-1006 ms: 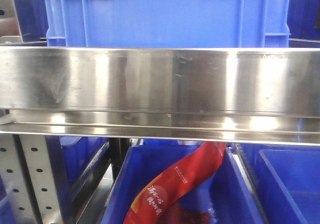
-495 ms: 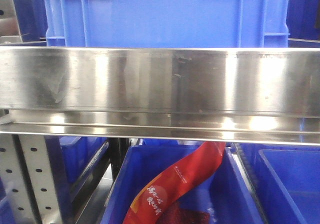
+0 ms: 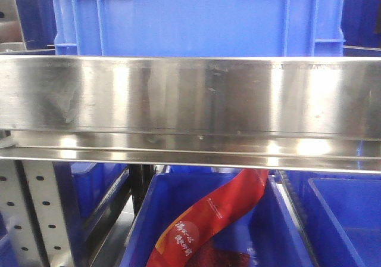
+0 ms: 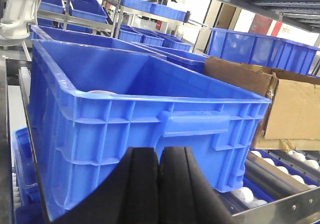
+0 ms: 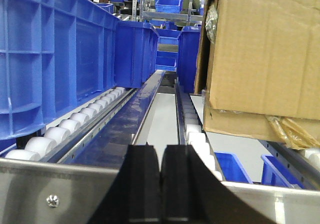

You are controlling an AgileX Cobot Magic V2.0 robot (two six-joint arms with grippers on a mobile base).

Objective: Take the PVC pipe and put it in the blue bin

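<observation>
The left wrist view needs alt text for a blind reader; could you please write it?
A large blue bin on a roller conveyor fills the view, with the left gripper, pads together, below it. A cardboard box stands to the right.

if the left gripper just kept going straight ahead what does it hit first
Most likely the near wall of the blue bin. The left gripper, fingers pressed together and empty, points at that wall just left of the moulded handle. How much gap remains is unclear from this view.

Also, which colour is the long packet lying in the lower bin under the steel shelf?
The packet is red with small white printed characters, best seen in the exterior front-facing view.
</observation>
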